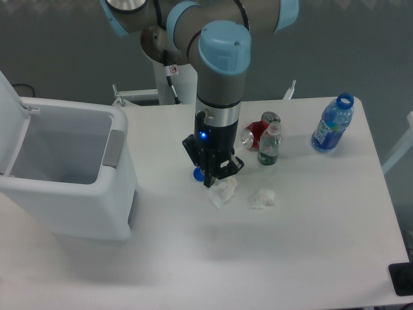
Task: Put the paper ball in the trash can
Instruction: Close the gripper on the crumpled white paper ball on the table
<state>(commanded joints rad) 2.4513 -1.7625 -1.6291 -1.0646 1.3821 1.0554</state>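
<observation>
Near the middle of the desk (303, 219), the gripper (216, 181) hangs directly over the paper ball (222, 192), its jaws shut, with the open trash can (97, 194) at the left edge.

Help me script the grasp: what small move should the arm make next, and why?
Probably open the jaws, lower straight down and shut them on the paper ball. The gripper sits well above it, seemingly not yet clamping it. The trash can stands open to the left, ready for it.
</observation>
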